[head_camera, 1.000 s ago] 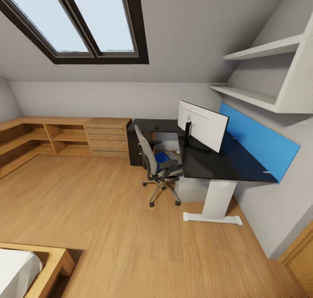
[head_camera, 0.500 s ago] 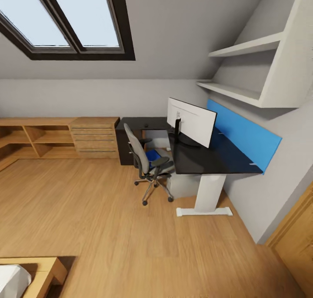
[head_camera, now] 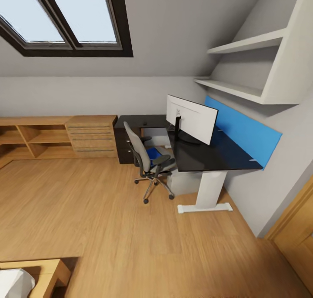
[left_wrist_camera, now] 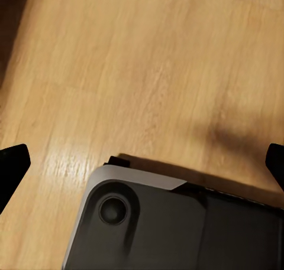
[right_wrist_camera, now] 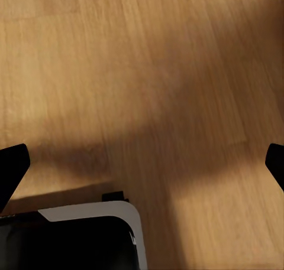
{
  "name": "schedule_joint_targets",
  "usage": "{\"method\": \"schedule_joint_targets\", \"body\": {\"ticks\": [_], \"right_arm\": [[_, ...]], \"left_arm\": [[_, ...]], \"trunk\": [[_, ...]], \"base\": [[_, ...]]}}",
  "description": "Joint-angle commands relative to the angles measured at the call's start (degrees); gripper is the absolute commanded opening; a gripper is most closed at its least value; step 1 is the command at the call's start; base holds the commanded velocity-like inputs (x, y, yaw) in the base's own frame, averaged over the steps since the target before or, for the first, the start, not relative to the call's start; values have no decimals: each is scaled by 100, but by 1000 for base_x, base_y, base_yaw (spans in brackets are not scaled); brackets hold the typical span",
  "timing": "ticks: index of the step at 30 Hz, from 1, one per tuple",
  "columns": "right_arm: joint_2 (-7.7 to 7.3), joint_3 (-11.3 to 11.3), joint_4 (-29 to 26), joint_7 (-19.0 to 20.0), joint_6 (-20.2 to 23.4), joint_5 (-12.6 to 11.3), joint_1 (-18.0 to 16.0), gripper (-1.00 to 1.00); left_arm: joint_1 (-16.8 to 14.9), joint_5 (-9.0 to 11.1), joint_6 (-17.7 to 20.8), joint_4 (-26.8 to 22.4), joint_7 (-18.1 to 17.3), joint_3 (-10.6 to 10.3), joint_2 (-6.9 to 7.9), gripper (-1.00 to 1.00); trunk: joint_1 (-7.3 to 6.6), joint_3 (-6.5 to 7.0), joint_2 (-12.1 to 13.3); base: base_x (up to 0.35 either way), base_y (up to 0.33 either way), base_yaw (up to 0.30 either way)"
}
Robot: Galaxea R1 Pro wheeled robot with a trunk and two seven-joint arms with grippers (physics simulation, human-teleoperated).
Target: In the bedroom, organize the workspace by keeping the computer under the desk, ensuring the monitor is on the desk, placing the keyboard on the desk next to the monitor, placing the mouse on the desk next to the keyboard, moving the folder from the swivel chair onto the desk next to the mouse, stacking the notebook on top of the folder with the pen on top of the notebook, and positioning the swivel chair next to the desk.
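Both hands [left_wrist_camera: 142,163] [right_wrist_camera: 142,163] spread wide; empty

The monitor [head_camera: 191,118] stands on the bench [head_camera: 213,156]; the swivel chair [head_camera: 145,158], left of it, carries the folder [head_camera: 153,153].

Skylight [head_camera: 65,19], 2 white shelves [head_camera: 243,67], wooden cabinets [head_camera: 56,135]

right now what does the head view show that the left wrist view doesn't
Head view: the desk with the monitor on it, the chair with the blue folder on its seat, wooden cabinets, wall shelves and a skylight. Left wrist view: the open left tool and the robot's dark base. Both: the wooden floor.
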Motion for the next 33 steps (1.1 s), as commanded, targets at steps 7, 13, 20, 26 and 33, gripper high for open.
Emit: {"method": "schedule_joint_targets", "body": {"ticks": [7,13,20,26,33], "right_arm": [[8,-29,0,1,-15,6,-1,100],[15,-27,5,1,-15,14,0,100],[18,-22,5,1,-17,20,0,100],[26,-4,1,1,-26,36,-3,100],[22,-1,-1,1,-25,42,-4,100]], "left_arm": [[1,18,-9,-6,-6,3,-2,100],[1,19,-7,-6,-7,3,-2,100],[1,17,-5,-6,-7,3,-2,100],[1,17,-2,-6,-10,3,-1,100],[1,17,-8,-6,-10,3,0,100]], "trunk": [[2,-47,-7],[2,-68,-7],[2,-71,-7],[2,-72,-7],[2,-78,-7]], "base": [[28,25,-2],[218,141,0],[221,73,0],[169,10,0],[161,-6,0]]}}
